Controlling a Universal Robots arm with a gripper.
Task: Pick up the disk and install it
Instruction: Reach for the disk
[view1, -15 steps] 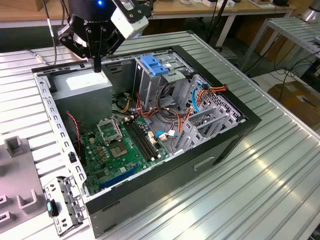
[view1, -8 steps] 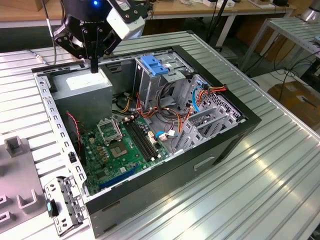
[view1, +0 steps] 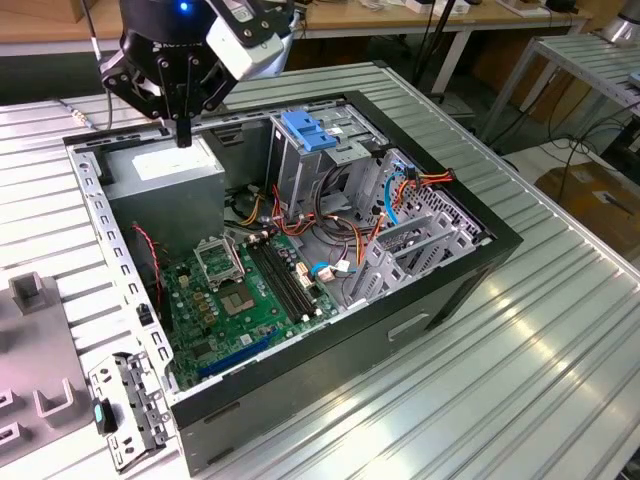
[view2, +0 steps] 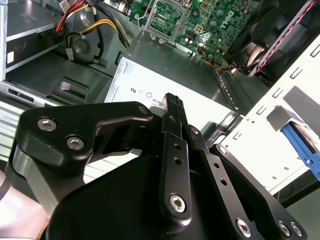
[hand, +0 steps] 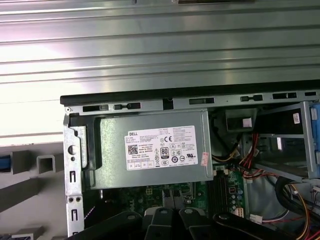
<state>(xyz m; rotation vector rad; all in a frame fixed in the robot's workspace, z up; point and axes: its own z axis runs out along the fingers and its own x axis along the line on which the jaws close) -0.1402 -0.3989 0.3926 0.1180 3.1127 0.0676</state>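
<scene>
My gripper (view1: 183, 132) hangs over the back corner of the open computer case (view1: 440, 300), at the exterior view's left. Its fingers are pressed together, pointing down, with nothing between them. In the second wrist view the shut fingertips (view2: 172, 101) hover just above the grey power supply (view2: 165, 85). A bright blue strip at the edge of that view, set in a pale grey holder outside the case, looks like the disk (view2: 301, 142). The first wrist view catches a small part of the same blue disk (hand: 3, 163) beside the grey holder blocks.
Inside the case lie the labelled power supply (view1: 165, 165), the green motherboard (view1: 235, 300) and loose coloured cables (view1: 340, 235). A tall metal drive cage with a light blue latch (view1: 305, 130) stands mid-case. Grey fixture blocks (view1: 28, 292) and a metal bracket (view1: 125, 410) sit on the ribbed table at the exterior view's left.
</scene>
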